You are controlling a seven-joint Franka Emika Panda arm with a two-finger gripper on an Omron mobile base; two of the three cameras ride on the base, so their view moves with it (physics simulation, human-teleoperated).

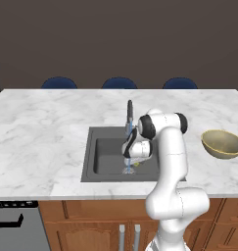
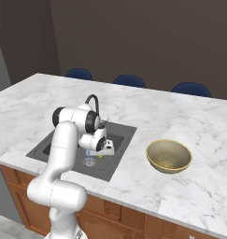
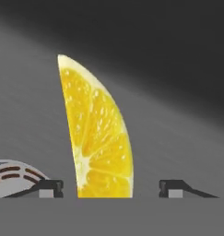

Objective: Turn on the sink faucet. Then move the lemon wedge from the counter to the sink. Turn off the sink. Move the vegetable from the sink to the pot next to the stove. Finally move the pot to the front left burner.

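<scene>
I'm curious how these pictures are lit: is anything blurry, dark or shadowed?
Hand view: the lemon wedge is crisp and brightly lit, while the sink floor behind fades to a dark band at the top. Left base view: even soft light on the counter, dim back wall. Right base view: the bowl casts no visible shadow.

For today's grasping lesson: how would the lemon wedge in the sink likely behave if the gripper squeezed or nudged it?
The lemon wedge shows glossy wet-looking pulp, so it would probably slip between fingers. Its thin, pointed shape suggests it tips or slides rather than rolls. Being small against the sink, it is probably light.
</scene>
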